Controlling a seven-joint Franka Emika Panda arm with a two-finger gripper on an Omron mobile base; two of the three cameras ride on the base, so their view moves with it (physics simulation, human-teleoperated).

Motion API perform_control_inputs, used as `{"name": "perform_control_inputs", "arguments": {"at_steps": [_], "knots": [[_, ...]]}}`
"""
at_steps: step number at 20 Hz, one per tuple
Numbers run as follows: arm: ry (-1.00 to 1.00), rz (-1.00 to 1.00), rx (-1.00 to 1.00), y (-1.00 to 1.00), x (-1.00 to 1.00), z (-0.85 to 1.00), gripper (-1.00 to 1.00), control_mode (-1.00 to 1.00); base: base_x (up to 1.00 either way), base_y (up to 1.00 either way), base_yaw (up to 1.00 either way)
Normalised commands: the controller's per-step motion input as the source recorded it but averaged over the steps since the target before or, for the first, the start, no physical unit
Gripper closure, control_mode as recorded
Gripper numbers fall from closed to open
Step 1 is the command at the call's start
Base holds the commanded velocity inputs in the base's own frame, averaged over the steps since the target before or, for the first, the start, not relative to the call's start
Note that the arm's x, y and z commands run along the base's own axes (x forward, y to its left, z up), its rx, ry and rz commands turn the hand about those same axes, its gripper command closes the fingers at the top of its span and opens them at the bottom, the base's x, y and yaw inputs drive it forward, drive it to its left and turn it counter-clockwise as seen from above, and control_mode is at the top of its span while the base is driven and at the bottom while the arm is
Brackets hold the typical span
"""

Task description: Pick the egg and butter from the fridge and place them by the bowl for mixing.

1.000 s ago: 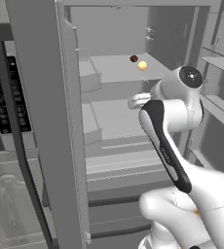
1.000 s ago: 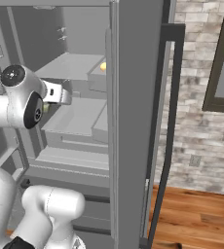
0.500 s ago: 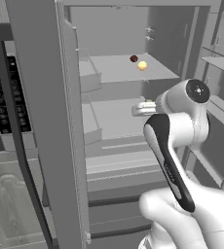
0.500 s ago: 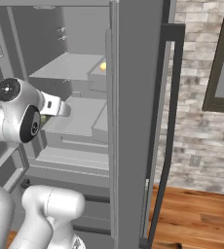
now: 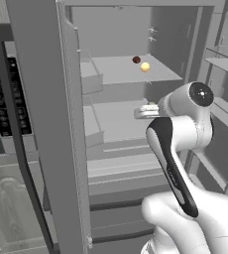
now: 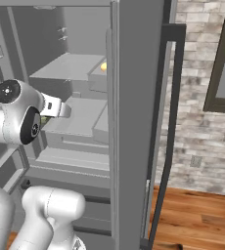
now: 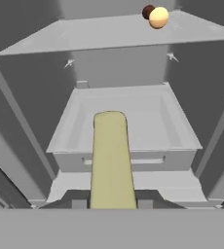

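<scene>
From the left base view, the fridge (image 5: 121, 74) stands open and my arm reaches in front of its middle shelf. The egg (image 5: 144, 67) rests on the upper shelf (image 5: 111, 69), just beside a dark red-brown ball (image 5: 136, 60).

From the right base view, my hand sits level with the middle shelf inside the fridge (image 6: 134, 97); the egg (image 6: 103, 67) peeks out on the upper shelf above it, next to the door edge.

In the hand view, my fingers (image 7: 112, 204) are clamped on the butter (image 7: 111, 160), which juts straight ahead over a pale drawer (image 7: 123, 131). The egg (image 7: 158, 18) lies on the shelf above the drawer, close to the dark ball (image 7: 147, 11).
</scene>
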Motion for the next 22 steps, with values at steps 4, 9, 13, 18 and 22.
{"name": "perform_control_inputs", "arguments": {"at_steps": [4,9,13,18,22], "knots": [[0.0,0.0,0.0,0.0,0.0,0.0,1.0,1.0,-0.45,0.0,0.06],[0.0,0.0,0.0,0.0,0.0,0.0,1.0,1.0,-0.57,0.01,0.09],[0.0,0.0,0.0,0.0,0.0,0.0,1.0,1.0,-0.6,0.03,0.11],[0.0,0.0,0.0,0.0,0.0,0.0,1.0,1.0,-0.6,0.01,0.1],[0.0,0.0,0.0,0.0,0.0,0.0,1.0,1.0,-0.58,0.0,0.08]]}}
